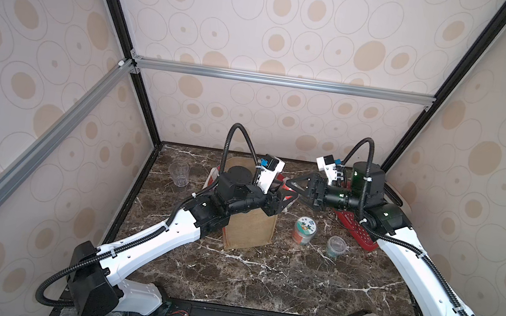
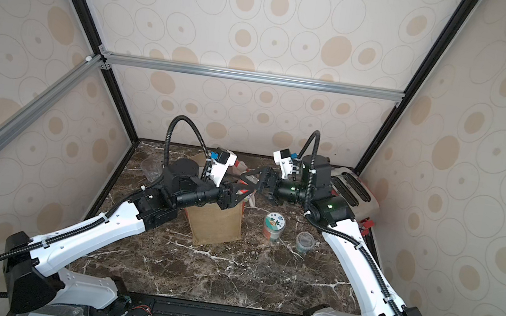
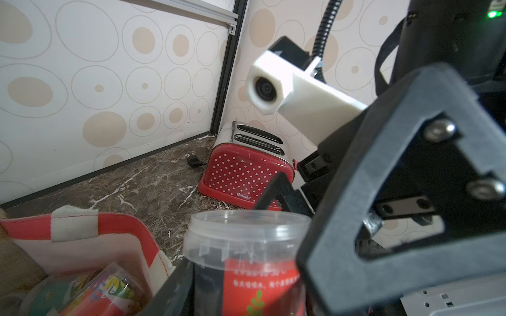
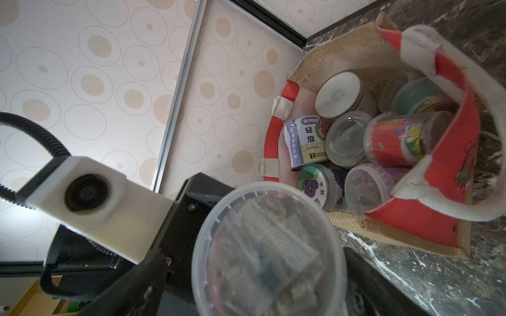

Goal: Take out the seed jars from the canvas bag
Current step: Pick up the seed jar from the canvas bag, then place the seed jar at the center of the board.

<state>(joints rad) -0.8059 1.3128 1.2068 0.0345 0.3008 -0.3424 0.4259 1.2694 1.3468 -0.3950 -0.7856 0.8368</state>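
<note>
The tan canvas bag (image 1: 250,229) (image 2: 215,224) stands mid-table, its red rim (image 4: 438,219) open. Inside lie several seed jars, among them a white-lidded one (image 4: 337,94) and a red-labelled one (image 4: 397,139). My left gripper (image 1: 285,202) (image 3: 246,295) is above the bag's right edge, shut on a red-labelled, clear-lidded seed jar (image 3: 246,260) (image 4: 268,251). My right gripper (image 1: 294,190) (image 4: 262,273) faces it, jaws open wide on either side of that jar's lid end. On the table to the right stand a sticker-lidded jar (image 1: 304,230) and a tiny clear cup (image 1: 336,246).
A clear drinking glass (image 1: 179,173) stands at the back left of the bag. A red dotted toaster (image 3: 246,169) (image 2: 351,192) sits in the back right corner under my right arm, its plug (image 3: 193,162) on the marble beside it.
</note>
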